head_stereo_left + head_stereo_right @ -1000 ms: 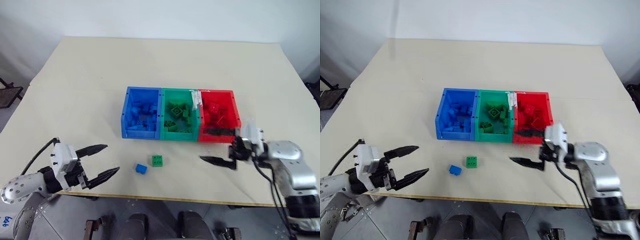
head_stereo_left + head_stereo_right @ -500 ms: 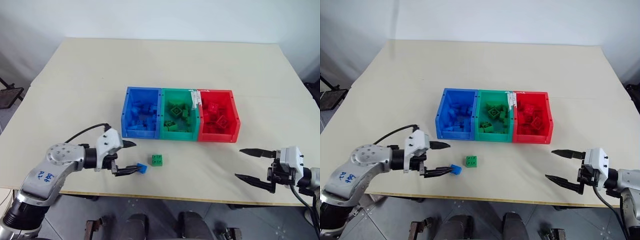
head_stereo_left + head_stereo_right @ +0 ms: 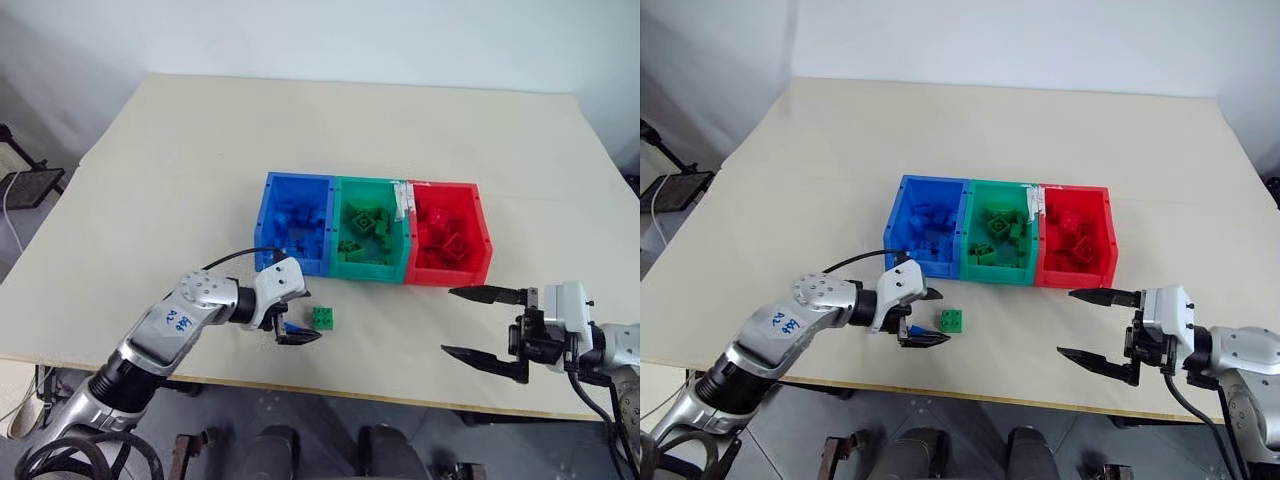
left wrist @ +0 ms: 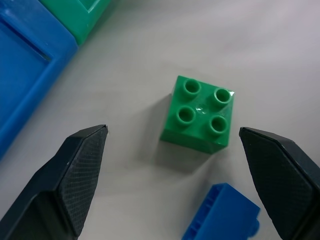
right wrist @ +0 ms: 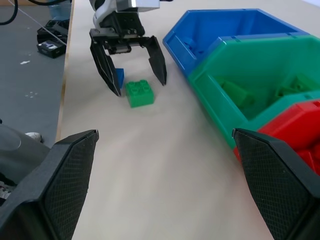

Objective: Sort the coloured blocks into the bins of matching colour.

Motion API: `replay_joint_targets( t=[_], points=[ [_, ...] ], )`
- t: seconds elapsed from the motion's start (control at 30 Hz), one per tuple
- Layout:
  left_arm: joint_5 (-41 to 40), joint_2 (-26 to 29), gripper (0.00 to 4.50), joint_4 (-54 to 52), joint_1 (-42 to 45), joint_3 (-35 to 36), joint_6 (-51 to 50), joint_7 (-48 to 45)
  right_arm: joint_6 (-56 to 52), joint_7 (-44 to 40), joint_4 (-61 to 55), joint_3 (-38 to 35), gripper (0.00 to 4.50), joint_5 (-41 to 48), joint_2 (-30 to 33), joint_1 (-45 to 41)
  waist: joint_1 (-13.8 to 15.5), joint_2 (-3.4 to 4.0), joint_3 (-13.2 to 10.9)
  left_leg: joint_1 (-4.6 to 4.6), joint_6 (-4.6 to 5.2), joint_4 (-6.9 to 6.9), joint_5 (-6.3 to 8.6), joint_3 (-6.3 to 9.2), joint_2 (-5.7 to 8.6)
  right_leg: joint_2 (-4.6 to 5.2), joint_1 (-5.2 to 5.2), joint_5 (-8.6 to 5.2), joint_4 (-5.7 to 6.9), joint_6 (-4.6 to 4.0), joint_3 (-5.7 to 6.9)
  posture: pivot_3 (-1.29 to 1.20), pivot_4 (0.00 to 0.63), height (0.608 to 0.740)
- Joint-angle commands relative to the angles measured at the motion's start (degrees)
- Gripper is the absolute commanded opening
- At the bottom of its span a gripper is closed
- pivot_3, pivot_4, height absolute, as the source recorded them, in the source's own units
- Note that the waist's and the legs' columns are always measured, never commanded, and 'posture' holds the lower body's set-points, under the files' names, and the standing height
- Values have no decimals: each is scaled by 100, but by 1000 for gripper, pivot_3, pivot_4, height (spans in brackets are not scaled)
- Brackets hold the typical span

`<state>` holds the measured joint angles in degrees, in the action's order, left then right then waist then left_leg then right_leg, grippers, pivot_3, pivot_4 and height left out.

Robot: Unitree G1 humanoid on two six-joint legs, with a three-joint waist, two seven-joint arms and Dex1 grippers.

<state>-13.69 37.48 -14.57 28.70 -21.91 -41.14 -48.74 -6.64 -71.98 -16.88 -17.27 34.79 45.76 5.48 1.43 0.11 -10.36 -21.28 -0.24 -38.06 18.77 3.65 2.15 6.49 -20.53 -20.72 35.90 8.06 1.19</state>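
Three joined bins stand mid-table: blue bin [image 3: 295, 232], green bin [image 3: 368, 238] and red bin [image 3: 450, 243], each holding several blocks of its own colour. In front of them lie a green block [image 3: 322, 317] and a blue block [image 4: 220, 216]. My left gripper [image 3: 303, 320] is open and low over the table. The blue block sits between its fingers, close to one of them. The green block [image 4: 200, 112] lies just past the tips. My right gripper [image 3: 449, 321] is open and empty, in front of the red bin near the table's front edge.
The beige table [image 3: 180, 150] stretches wide behind and to both sides of the bins. Its front edge runs just under both grippers. In the right wrist view the left gripper [image 5: 131, 65] straddles the blocks beside the blue bin [image 5: 225, 30].
My left gripper has swung right from the near left edge to the two loose blocks, and its fingers now flank the blue one. The right gripper has drawn back from the red bin's front.
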Motion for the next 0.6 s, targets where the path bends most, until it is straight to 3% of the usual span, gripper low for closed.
replay_joint_targets(
  t=[0.03,0.33,0.6],
  points=[
    [183,-79,4098,134,46,-59,58,9,-22,97,-212,-74,4500,106,-43,43,14,0,0,0,1,0,-1,1,2,2,2,1,0,1,0,0,150,740],
    [126,-216,1454,84,98,-62,236,-330,84,268,-188,-67,4500,-22,-120,113,0,0,0,0,4,0,-2,2,5,3,4,2,-1,5,7,0,150,740],
    [-323,-677,1449,283,377,767,1311,-548,148,467,-126,-222,4500,-78,-218,323,3,-3,-2,-2,4,-3,-3,2,5,2,2,2,-1,5,11,0,150,740]
  ],
)
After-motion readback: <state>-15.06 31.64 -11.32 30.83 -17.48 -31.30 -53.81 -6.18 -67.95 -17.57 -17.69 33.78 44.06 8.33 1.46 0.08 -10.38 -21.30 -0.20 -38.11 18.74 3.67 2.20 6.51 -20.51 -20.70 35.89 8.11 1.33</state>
